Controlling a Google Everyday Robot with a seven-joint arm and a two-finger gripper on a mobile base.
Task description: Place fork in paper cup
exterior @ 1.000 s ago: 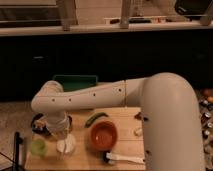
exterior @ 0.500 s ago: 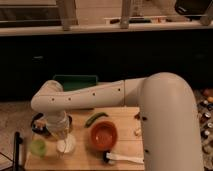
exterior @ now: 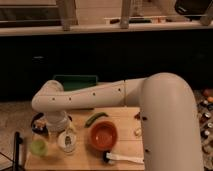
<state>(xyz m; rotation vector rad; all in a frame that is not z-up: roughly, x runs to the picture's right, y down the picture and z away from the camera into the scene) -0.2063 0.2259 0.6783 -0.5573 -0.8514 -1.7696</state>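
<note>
The white paper cup [exterior: 66,143] stands on the wooden table [exterior: 80,161] near its left front. My gripper [exterior: 65,131] hangs straight over the cup, just above its mouth, at the end of the white arm [exterior: 95,95] that reaches in from the right. I cannot make out a fork at the gripper or in the cup; the gripper hides part of the cup's mouth. The translucent light-green cup [exterior: 38,147] stands just left of the paper cup.
An orange bowl [exterior: 103,135] sits right of the paper cup. A green pepper-like thing [exterior: 96,118] lies behind it. A white-handled utensil with a dark end [exterior: 123,159] lies at the front edge. A green bin [exterior: 75,81] is behind the table, and a dark object [exterior: 39,124] at its left.
</note>
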